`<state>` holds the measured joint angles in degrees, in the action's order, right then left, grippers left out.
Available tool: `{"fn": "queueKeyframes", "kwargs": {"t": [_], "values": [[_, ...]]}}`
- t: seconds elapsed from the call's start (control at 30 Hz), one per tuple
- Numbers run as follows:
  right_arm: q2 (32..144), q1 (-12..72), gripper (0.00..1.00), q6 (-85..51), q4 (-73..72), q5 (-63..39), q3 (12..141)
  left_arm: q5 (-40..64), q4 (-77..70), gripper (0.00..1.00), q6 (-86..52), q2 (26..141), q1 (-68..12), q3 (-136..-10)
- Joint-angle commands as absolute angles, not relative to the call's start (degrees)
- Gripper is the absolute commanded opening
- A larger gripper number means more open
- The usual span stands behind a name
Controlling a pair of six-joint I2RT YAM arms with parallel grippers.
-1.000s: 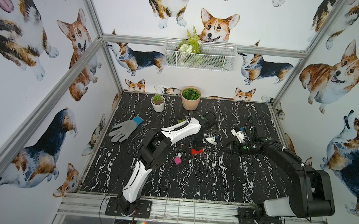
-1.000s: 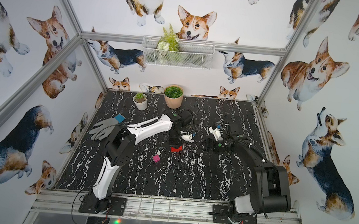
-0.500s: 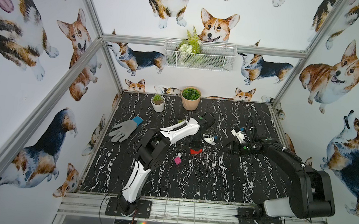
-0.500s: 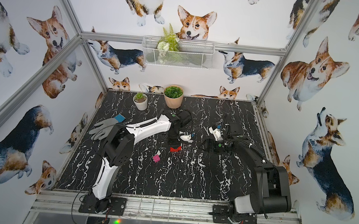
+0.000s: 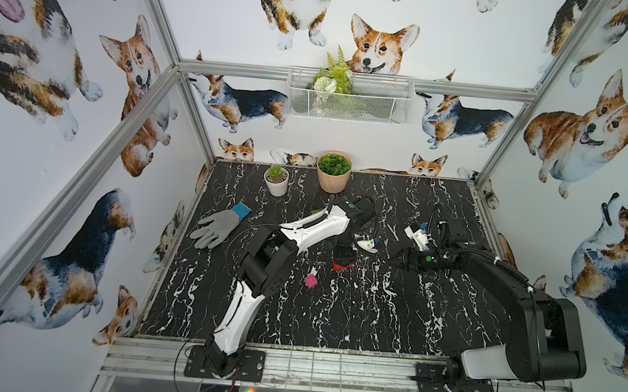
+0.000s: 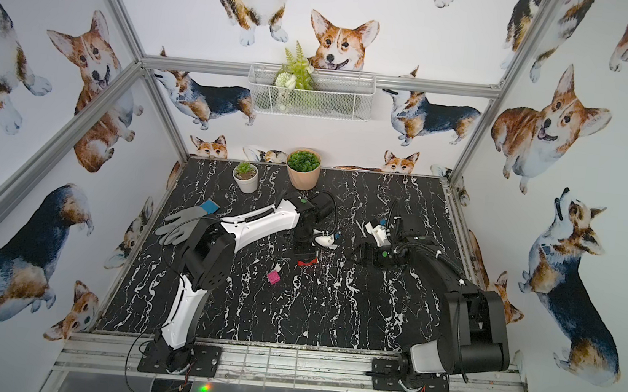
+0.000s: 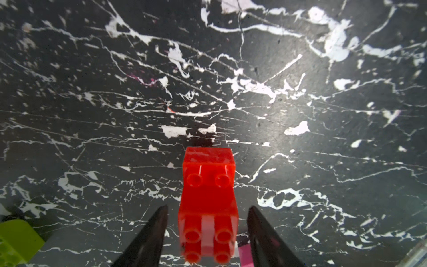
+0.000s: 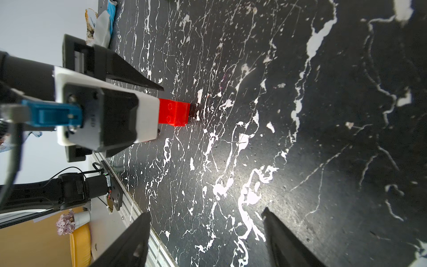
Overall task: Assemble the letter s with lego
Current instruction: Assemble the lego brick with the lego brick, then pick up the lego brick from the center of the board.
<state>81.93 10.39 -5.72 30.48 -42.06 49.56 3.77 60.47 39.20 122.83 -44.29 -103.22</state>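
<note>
The red lego (image 7: 209, 203), a short stack of joined red bricks, lies on the black marble table (image 7: 300, 161) between the fingers of my left gripper (image 7: 208, 207). Those fingers stand apart with a gap on each side, so the gripper is open. A lime green brick (image 7: 13, 242) and a sliver of pink brick (image 7: 245, 256) show at the frame's edge. In both top views the red lego (image 5: 343, 265) (image 6: 307, 262) sits under the left gripper (image 5: 342, 257), with the pink brick (image 5: 310, 281) in front of it. My right gripper (image 8: 205, 215) (image 5: 397, 258) is open and empty, to the right of the red lego (image 8: 175, 113).
A grey glove (image 5: 220, 225) lies at the left of the table. A white pot (image 5: 276, 180) and a tan pot (image 5: 333, 172) stand at the back. A wire basket (image 5: 348, 97) hangs on the back wall. The metal rail (image 5: 326, 365) runs along the front edge.
My left gripper's jaws have spread apart and let go of the red lego, which stays where it was. The right arm has not moved.
</note>
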Motion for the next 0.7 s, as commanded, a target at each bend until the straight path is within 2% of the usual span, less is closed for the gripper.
{"fn": "queueKeyframes", "kwargs": {"t": [0.0,0.07,0.13,0.23,0.43,0.57,0.67], "values": [[81.8,10.4,0.78,-4.2,31.0,-42.7,50.0,5.8,62.0,0.73,39.4,121.0,-44.0,-103.7],[81.7,10.4,0.78,-4.2,31.1,-42.8,50.2,7.2,62.0,0.83,38.3,119.3,-43.4,-103.5],[81.5,10.4,0.78,-4.1,31.2,-42.7,50.3,8.2,61.4,0.87,36.6,116.4,-42.6,-102.4],[81.1,10.4,0.79,-4.0,31.5,-43.1,50.4,8.6,60.4,0.88,32.2,110.9,-40.5,-98.7],[80.1,10.4,0.79,-3.6,32.0,-45.0,51.1,2.2,59.6,0.86,15.7,98.9,-38.6,-88.6],[79.3,10.4,0.79,-3.1,32.8,-45.3,51.4,3.7,56.1,0.86,13.3,88.9,-39.9,-77.8],[78.8,10.4,0.79,-2.7,33.5,-44.9,51.7,1.5,57.1,0.86,9.4,86.8,-39.8,-73.8]]}}
